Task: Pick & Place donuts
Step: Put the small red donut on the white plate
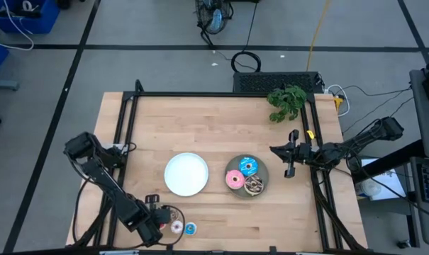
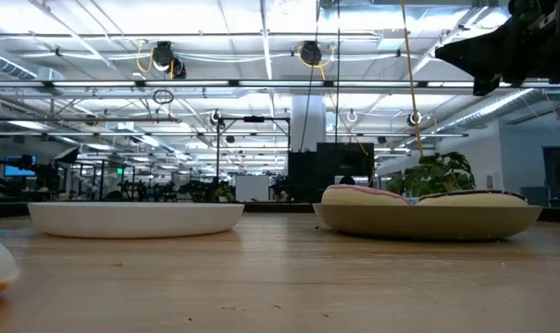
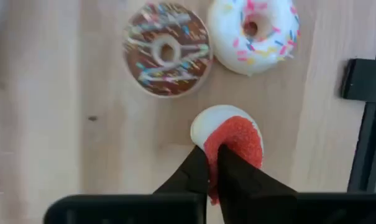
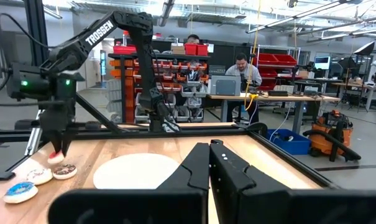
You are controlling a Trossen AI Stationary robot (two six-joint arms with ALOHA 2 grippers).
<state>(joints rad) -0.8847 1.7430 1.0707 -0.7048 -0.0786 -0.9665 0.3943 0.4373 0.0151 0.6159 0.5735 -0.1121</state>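
Note:
My left gripper is at the near left of the table, pointing down and shut on a tiny red donut. On the wood beside it lie a tiny brown sprinkled donut and a tiny pink-white donut, with a tiny blue one nearby. Three larger donuts, blue, pink and brown, lie on the grey plate. My right gripper waits shut above the table's right edge. My left gripper pinches the red donut's ring between its two fingers, at the side nearest the wrist. The fingers come from above, pointing down. The donut sits tilted in the hold, its white underside showing, and the right wrist view shows it just above the wood.
A round white plate stands left of the grey plate, mid-table. A black frame rail runs close by the held donut. A green plant lies at the far right corner. Bare wood lies beyond both plates.

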